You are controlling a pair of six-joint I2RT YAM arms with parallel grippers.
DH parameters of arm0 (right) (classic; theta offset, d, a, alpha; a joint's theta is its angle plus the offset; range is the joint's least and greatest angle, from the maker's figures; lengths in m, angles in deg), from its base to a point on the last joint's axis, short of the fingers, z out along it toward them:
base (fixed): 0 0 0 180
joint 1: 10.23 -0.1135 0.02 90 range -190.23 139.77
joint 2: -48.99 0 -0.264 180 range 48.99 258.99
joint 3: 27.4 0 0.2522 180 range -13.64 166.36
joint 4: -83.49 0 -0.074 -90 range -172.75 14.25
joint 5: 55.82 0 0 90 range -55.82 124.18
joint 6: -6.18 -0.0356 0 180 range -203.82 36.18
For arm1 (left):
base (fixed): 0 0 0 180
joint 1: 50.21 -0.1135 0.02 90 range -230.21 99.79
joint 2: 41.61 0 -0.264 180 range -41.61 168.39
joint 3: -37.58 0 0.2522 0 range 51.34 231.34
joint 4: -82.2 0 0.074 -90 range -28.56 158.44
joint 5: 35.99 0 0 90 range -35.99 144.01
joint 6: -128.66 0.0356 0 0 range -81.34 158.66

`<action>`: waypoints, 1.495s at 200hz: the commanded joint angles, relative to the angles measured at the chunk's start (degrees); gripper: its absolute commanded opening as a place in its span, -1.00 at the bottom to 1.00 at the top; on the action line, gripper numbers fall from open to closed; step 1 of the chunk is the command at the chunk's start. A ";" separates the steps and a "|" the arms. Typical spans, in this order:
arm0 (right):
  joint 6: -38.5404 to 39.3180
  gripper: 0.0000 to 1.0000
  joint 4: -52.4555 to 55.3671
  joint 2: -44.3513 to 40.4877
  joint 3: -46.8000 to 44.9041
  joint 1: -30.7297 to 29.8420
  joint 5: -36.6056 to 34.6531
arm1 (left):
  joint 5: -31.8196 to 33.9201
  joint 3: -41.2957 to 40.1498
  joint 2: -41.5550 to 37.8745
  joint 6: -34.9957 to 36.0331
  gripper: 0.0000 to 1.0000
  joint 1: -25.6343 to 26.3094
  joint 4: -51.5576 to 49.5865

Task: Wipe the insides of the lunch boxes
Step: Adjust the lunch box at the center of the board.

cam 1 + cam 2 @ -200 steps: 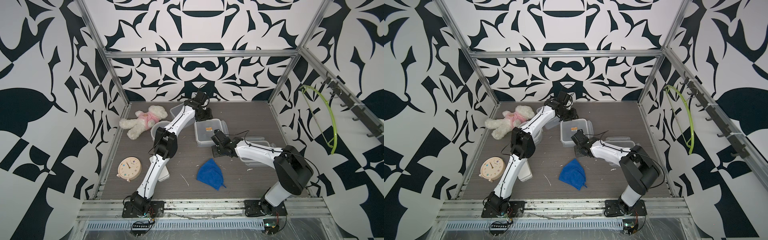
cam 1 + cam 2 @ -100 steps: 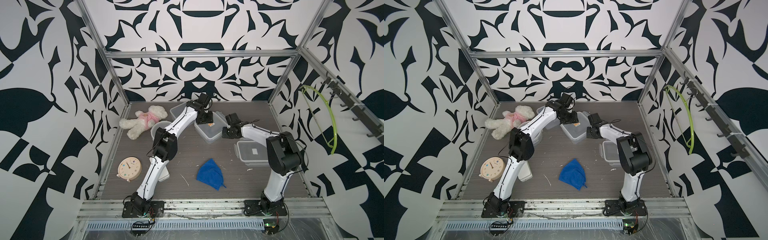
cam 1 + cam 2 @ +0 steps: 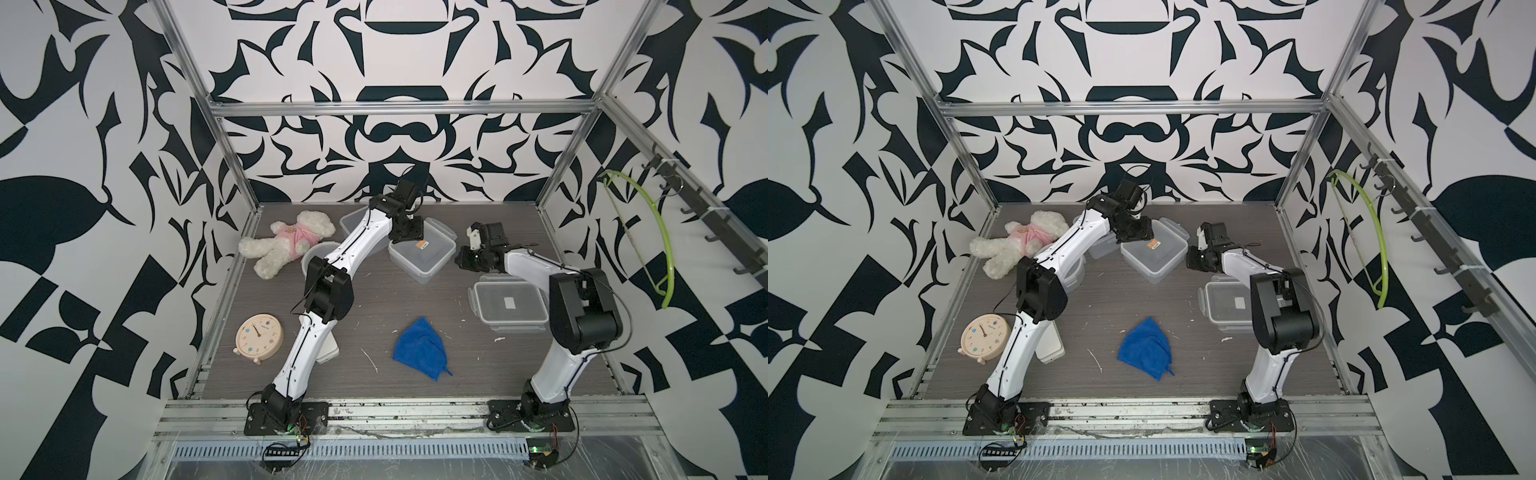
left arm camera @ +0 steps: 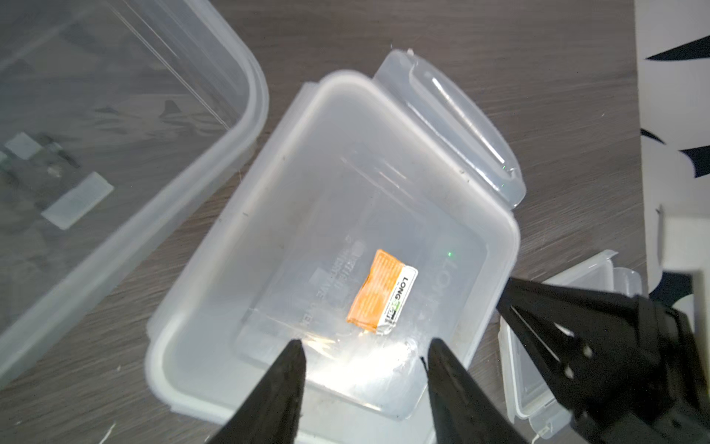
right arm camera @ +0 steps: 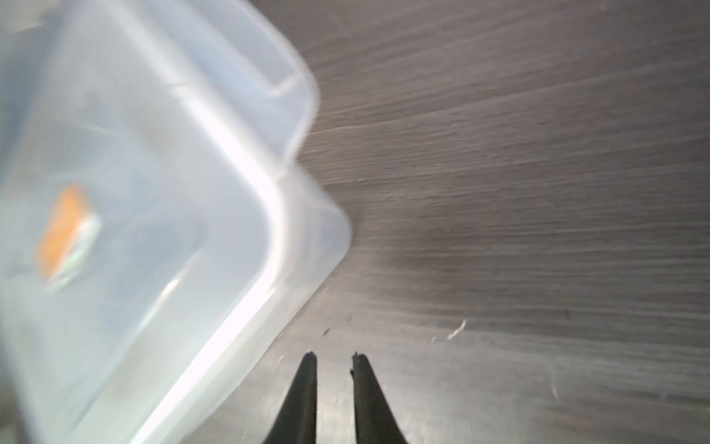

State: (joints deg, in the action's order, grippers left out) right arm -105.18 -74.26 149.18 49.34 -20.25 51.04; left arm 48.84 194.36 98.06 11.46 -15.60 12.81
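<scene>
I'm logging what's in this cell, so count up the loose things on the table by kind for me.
Clear plastic containers: 4 (three rectangular, one round partly behind the left arm)
Blue cloth: 1
Plush bear: 1
Alarm clock: 1
White flat case: 1
Total: 8

- The white-and-black left arm (image 3: 365, 237) stretches far back; its black left gripper (image 4: 365, 346) points down, jaws apart, empty.
- The white-and-black right arm (image 3: 528, 264) folds low; its black right gripper (image 5: 334, 357) shows a narrow, empty gap.
</scene>
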 commanded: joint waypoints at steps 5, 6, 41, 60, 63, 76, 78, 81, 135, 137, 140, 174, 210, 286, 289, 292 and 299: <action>-3.52 -0.56 -8.10 -4.76 -1.63 0.14 7.56 | 2.82 2.09 0.43 0.05 0.11 -1.12 -1.22; -3.60 -0.56 -8.08 -4.79 -1.63 0.11 7.52 | 2.94 2.00 0.38 0.04 0.11 -1.12 -1.27; -3.24 -0.57 -6.20 -4.36 -1.19 0.14 6.09 | 8.30 -6.11 -4.10 1.23 0.10 -1.23 0.64; -2.96 -0.55 -5.26 -3.60 0.03 0.09 5.87 | 9.21 -8.50 -4.31 1.34 0.10 -1.38 0.83; -2.86 -0.55 -5.08 -3.52 0.37 0.13 5.95 | 9.17 -8.69 -4.22 1.28 0.10 -1.39 0.80; -2.39 -0.49 -3.83 -3.09 2.02 0.15 6.05 | 9.36 -8.81 -3.23 1.21 0.10 -1.34 0.49; -2.19 -0.48 -3.63 -3.03 2.22 0.10 6.07 | 9.45 -8.77 -3.09 1.21 0.10 -1.38 0.43; -2.09 -0.47 -3.39 -2.94 2.65 0.11 6.01 | 9.66 -8.65 -2.90 1.21 0.10 -1.39 0.35; -0.58 -0.44 0.01 -1.03 6.90 0.17 4.81 | 13.69 -9.66 -1.99 1.62 0.10 -2.59 1.46; -0.53 -0.44 0.03 -0.82 7.07 0.18 4.79 | 13.74 -9.68 -2.03 1.62 0.10 -2.66 1.57; -0.58 -0.44 0.04 -0.58 7.19 0.13 4.74 | 13.74 -9.74 -2.04 1.69 0.10 -2.70 1.80; -1.23 -0.43 0.54 2.01 8.80 0.16 4.84 | 14.14 -10.32 -1.21 1.80 0.13 -3.17 3.28; -1.64 -0.37 1.78 4.64 10.82 0.17 5.55 | 8.03 -12.49 -1.13 -0.55 0.17 -3.01 6.17; -4.45 -0.20 2.70 5.86 12.34 6.40 8.50 | -0.46 -24.12 -7.32 -6.55 0.16 1.89 13.12; -4.48 -0.17 2.56 5.96 12.34 6.77 9.03 | -0.76 -24.65 -7.64 -6.81 0.16 2.13 13.36; -4.59 -0.14 2.32 6.03 12.34 7.16 9.70 | -0.92 -25.17 -7.97 -6.96 0.16 2.27 13.63; -4.81 -0.07 1.47 6.23 12.14 8.34 11.38 | -1.49 -26.20 -8.69 -7.40 0.16 2.70 14.03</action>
State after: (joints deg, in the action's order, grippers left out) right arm -109.23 -71.92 155.80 59.50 -14.53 58.30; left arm 52.10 172.00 91.77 6.60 -15.07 26.99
